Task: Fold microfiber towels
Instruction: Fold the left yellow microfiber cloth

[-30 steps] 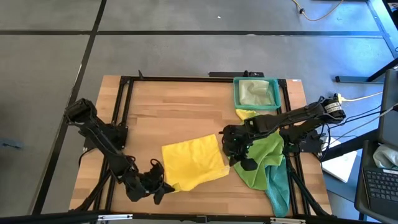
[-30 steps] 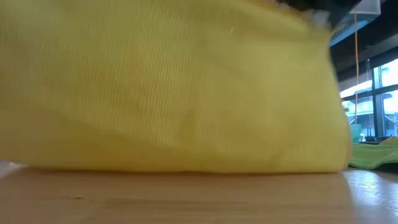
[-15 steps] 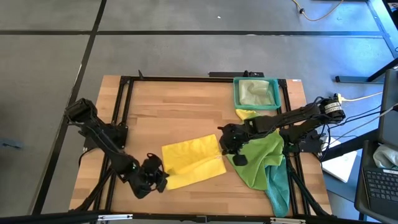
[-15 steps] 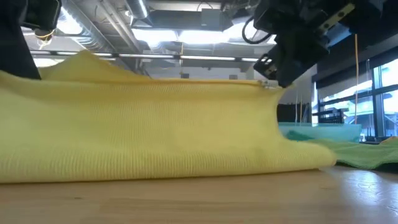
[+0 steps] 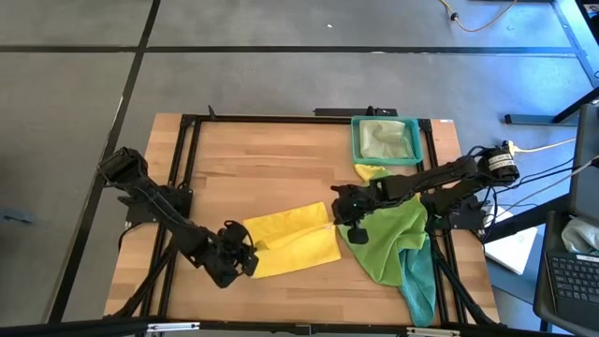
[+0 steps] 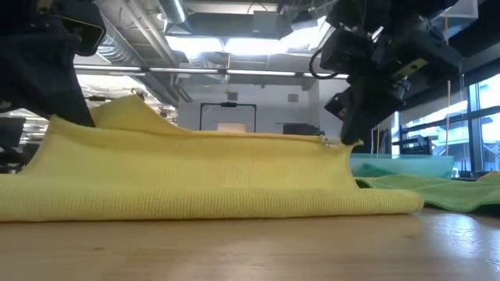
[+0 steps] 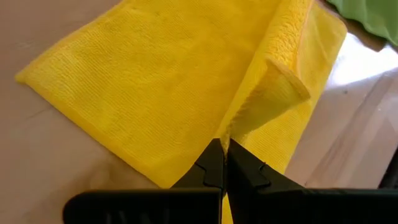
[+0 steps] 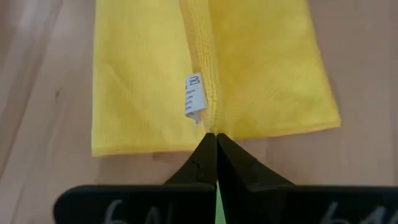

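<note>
Towel one, the yellow towel (image 5: 285,241), is half-folded, my left claw (image 5: 245,251) and right claw (image 5: 335,217) grasping its edge; the green pile (image 5: 393,241) waits.

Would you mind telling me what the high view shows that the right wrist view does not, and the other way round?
Only the high view shows the whole table, the left gripper pinching the yellow towel's other end, the teal tray holding a pale green towel, and the bright green towel with a teal towel beside it.

Only the right wrist view shows the white care label on the towel's hem.

Both show the yellow towel folded over, with the right gripper shut on its edge.
</note>
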### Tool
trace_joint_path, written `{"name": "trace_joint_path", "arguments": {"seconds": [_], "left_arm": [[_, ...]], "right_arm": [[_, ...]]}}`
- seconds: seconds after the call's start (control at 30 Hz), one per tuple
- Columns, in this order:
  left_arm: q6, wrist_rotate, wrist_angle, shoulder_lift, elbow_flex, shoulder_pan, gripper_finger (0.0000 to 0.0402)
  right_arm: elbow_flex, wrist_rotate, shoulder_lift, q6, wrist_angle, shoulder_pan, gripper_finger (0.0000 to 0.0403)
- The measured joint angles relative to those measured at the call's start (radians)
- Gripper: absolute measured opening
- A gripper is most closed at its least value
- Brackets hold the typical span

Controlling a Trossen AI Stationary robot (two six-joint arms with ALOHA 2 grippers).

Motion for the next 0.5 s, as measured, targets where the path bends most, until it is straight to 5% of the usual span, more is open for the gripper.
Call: {"name": "trace_joint_path", "arguments": {"seconds": [0.5], "left_arm": [[-0.086, 0.015, -0.150, 0.000, -0.001, 0.020, 0.0000]], "right_arm": [[-0.001, 0.015, 0.102, 0.053, 0.142, -0.056, 0.0003]]}}
